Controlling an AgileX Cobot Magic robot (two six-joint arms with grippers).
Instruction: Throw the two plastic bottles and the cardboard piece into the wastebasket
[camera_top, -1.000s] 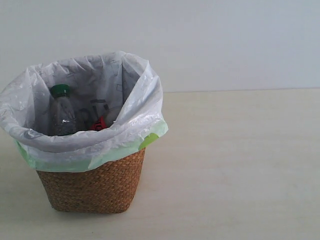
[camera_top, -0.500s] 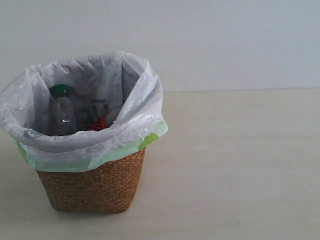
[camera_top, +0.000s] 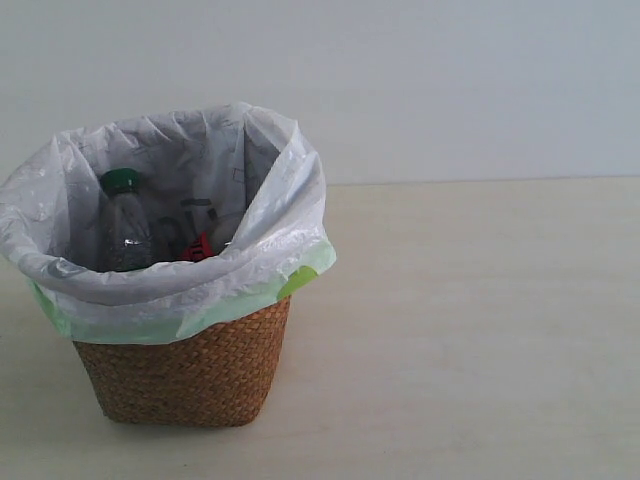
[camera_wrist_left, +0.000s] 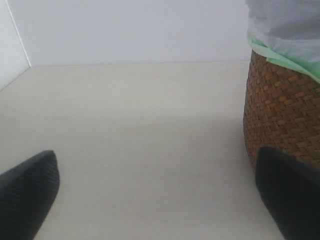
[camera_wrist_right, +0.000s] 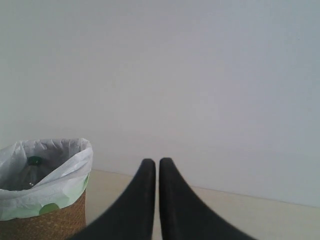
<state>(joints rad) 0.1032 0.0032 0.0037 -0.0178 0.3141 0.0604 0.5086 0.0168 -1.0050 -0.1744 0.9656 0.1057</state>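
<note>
The brown wicker wastebasket (camera_top: 190, 375) with its white and green bag stands at the left of the table. Inside it the green-capped bottle (camera_top: 123, 225) stands upright, and a red label (camera_top: 197, 248) of the smaller bottle shows beside it. The cardboard piece is hidden. My left gripper (camera_wrist_left: 160, 192) is open with nothing between its fingers (camera_wrist_left: 27, 192), well above the table, short of the basket and to its left. My right gripper (camera_wrist_right: 157, 165) is shut and empty, held up away from the wastebasket (camera_wrist_right: 42, 220). Neither arm shows in the exterior view.
A pale table (camera_top: 470, 330) stretches to the right of the basket. A plain white wall (camera_top: 450, 90) runs behind it, with a side wall (camera_wrist_left: 10, 55) in the left wrist view.
</note>
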